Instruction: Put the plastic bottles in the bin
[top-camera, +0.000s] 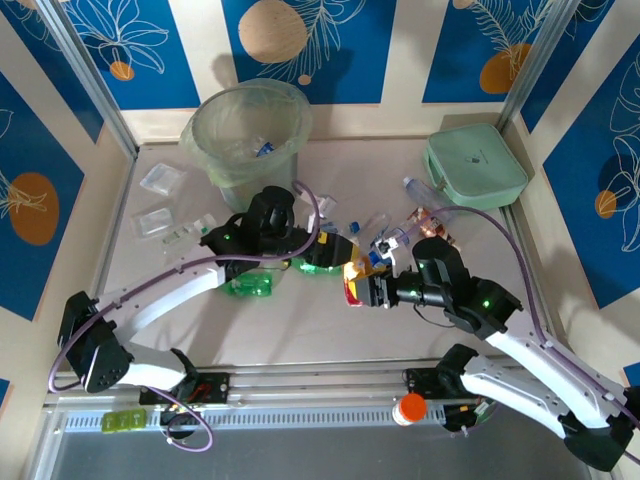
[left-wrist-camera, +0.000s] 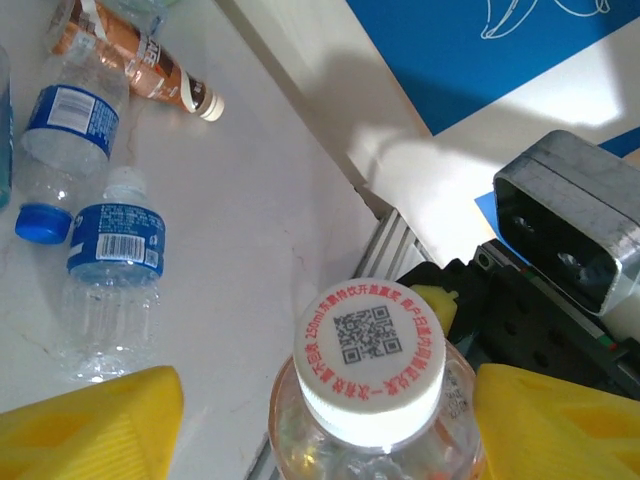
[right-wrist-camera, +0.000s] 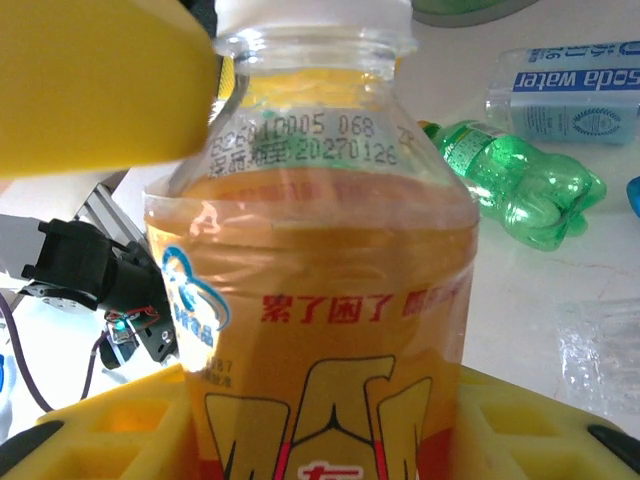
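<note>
The plastic bottles (top-camera: 400, 235) lie mostly in a loose cluster on the table (top-camera: 300, 330), right of centre and near the mint-green case (top-camera: 476, 166) in the far right corner. They are well apart from the bin (top-camera: 230, 170). The bin stands upright at the far edge, left of centre, and inside its liner I can make out at least one bottle with blue on it.

My right fingers (right-wrist-camera: 100, 435) are closed on the orange-labelled bottle (right-wrist-camera: 320, 350), one against each side of its lower body. My left fingers (left-wrist-camera: 90, 425) stand open on either side of that bottle's white cap (left-wrist-camera: 370, 360), which carries a printed square code. One finger is clear of the bottle. The other is right at its shoulder, and I cannot tell whether it touches.

A green bottle (top-camera: 250, 287) lies on its side on the table under my left arm. Past the cap lie two clear blue-labelled bottles (left-wrist-camera: 110, 270), one of them blue-capped, and a brown-labelled bottle (left-wrist-camera: 140, 55) beyond them. Clear plastic containers (top-camera: 160, 180) sit on the table left of the bin.
</note>
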